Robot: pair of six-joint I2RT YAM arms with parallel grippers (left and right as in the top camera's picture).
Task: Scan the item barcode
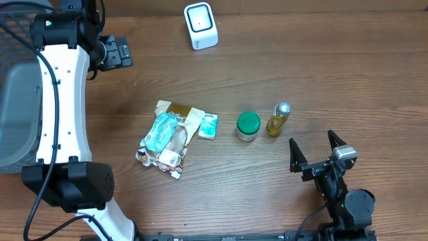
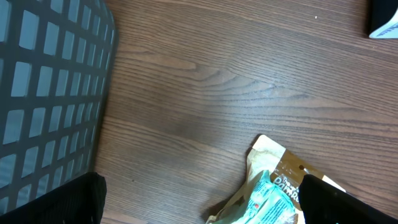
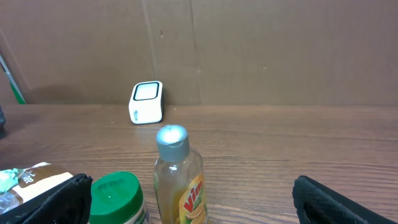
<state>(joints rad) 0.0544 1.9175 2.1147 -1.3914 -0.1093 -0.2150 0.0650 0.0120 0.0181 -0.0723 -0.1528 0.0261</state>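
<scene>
Right end effector (image 1: 311,138) released, jaws wide, empty; left end effector (image 1: 115,51) likewise, off by the basket (image 1: 17,100). Bottle (image 1: 278,119) stood upright on the tabletop (image 1: 348,67) just ahead of the right one, axis vertical, scanner (image 1: 200,25) well beyond; right arm judged nearer

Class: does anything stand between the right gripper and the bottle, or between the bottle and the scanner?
Nothing visible does. The open right gripper faces the bottle across bare table; the jar stands beside the bottle, off the line to the scanner.
</scene>
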